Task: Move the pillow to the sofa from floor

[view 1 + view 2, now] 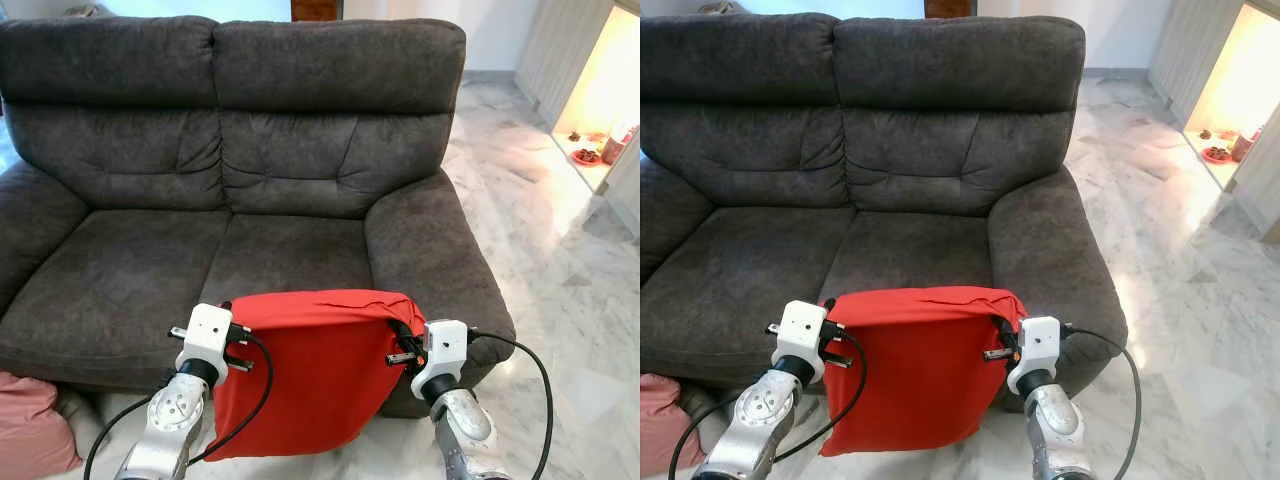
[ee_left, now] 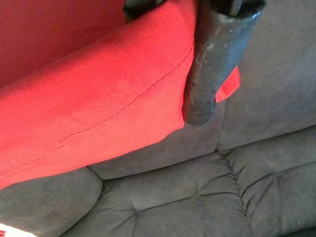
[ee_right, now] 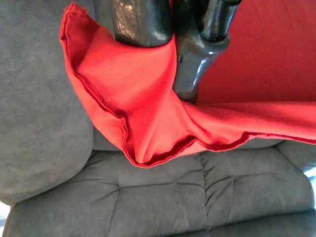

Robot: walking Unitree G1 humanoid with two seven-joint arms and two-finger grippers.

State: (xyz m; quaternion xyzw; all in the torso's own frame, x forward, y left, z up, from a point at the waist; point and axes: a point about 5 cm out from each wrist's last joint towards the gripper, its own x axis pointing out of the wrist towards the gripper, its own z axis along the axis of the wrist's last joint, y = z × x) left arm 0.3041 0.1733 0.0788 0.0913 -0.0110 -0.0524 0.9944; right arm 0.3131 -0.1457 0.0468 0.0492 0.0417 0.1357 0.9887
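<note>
Nearest to me, my left gripper (image 1: 232,335) and my right gripper (image 1: 405,338) each clamp an upper corner of the red pillow (image 1: 305,375), which hangs flat between them like a slack cover, its top edge stretched level and its lower edge dangling toward the floor. In the left wrist view one black finger (image 2: 210,69) lies across the red cloth beside a stitched seam, with the pillow's corner poking out past it. In the right wrist view my fingers (image 3: 143,22) pinch a bunched fold of the hemmed edge, the fabric gathered between them. Black cables loop from both wrists. The pillow is held in the air just in front of the sofa's (image 1: 250,170) front edge, overlapping the right seat cushion (image 1: 295,255) in my head views, and is not resting on it. Low at my left, a pink cushion (image 1: 30,425) lies on the floor against the sofa base. Beyond, the dark grey two-seat sofa shows its tufted backrest and padded right armrest (image 1: 430,245). To my right, white marble floor (image 1: 560,290) runs toward a brightly lit alcove (image 1: 600,100) holding small objects too small to identify.
</note>
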